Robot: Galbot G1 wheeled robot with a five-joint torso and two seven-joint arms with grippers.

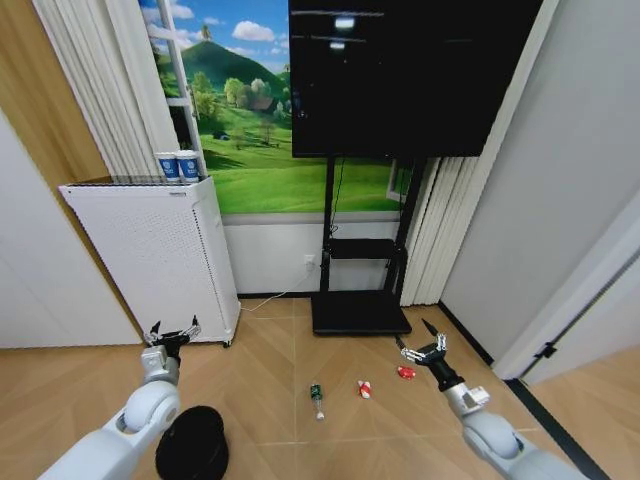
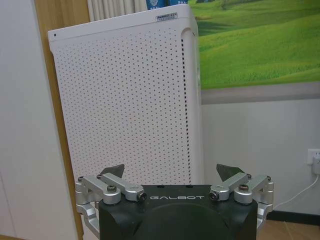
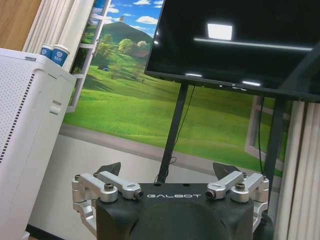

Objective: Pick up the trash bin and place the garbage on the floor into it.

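Head view has us standing back from the litter: bin (image 1: 192, 444) on the floor just beside our left arm, partly cut off by the frame edge. Bottle (image 1: 317, 398), wrapper (image 1: 364, 388) and can (image 1: 405, 372) lie ahead — too small to read labels. Left gripper (image 1: 172, 333) and right gripper (image 1: 421, 349) hover raised, jaws apart and holding nothing, so we judge no pickup has begun.

Head cam high, angled floorward — wrist cams low, facing wall; all share white perforated unit (image 1: 150, 255).
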